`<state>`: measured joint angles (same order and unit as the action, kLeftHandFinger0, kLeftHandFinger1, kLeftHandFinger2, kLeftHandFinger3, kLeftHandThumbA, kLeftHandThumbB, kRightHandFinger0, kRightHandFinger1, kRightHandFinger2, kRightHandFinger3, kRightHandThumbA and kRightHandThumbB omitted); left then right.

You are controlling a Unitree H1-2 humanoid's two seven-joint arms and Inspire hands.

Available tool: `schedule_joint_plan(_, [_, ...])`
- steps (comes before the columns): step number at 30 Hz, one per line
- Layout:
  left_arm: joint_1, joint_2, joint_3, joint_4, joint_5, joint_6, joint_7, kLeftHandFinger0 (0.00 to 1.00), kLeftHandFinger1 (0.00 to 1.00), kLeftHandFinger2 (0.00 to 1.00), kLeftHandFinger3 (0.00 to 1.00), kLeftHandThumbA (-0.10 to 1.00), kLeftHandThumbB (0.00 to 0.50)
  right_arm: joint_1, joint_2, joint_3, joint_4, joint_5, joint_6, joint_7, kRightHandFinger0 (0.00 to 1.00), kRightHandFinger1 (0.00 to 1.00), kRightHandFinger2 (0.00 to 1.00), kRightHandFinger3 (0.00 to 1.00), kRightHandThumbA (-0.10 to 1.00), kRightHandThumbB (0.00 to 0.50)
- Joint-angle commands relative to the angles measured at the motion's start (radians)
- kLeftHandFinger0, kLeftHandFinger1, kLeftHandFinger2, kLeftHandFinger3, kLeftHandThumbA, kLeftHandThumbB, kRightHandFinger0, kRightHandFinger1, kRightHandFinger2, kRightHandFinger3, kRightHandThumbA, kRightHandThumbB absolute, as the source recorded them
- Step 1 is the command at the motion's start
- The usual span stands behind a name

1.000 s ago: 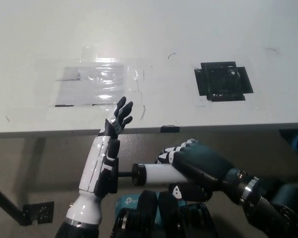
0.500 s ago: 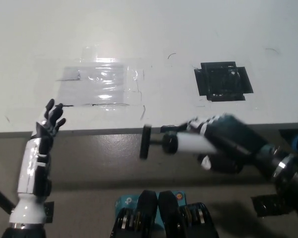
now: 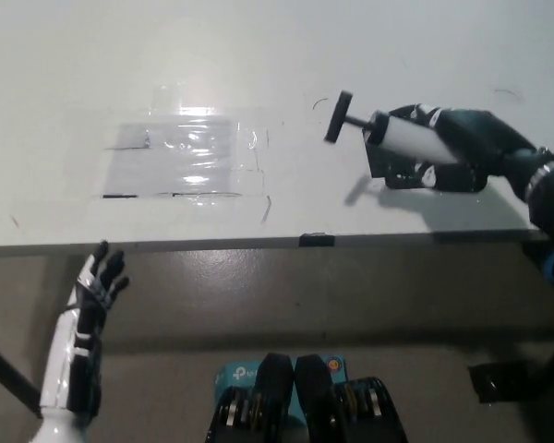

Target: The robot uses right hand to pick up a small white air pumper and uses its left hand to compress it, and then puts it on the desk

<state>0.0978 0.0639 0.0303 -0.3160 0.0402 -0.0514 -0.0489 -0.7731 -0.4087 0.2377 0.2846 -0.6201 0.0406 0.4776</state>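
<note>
Right robot hand [image 3: 462, 152] grips the white air pumper [image 3: 402, 140], seemingly just above the desk [image 3: 258, 74].

The black right hand [image 3: 462, 152] is stretched well forward and to the right, its forearm running back toward the lower right edge of the view. Its fingers [image 3: 425, 115] are curled around a white pump [image 3: 408, 140], which lies roughly level in the grasp, with its rod and black handle sticking out from the hand's thumb side toward the left. The white left hand [image 3: 100, 277] hangs low at the lower left, well apart from the right one, holding nothing, fingers spread and pointing forward, forearm trailing down toward the bottom edge.
</note>
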Motion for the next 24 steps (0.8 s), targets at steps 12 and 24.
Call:
schedule_joint_plan(12, [0.027,-0.001,-0.047,0.000,-0.019,-0.097,-0.017,1.00,1.00,1.00,1.00,1.00,0.141,-0.202,0.013,0.057,0.375,0.015,-0.069,-0.110,1.00,1.00,1.00,1.00,0.52,0.421])
schedule_joint_plan(24, [0.027,0.001,-0.058,0.010,0.001,-0.110,-0.015,1.00,1.00,1.00,1.00,1.00,0.142,-0.174,-0.013,0.080,0.303,0.045,-0.069,-0.060,1.00,1.00,1.00,1.00,0.79,0.500])
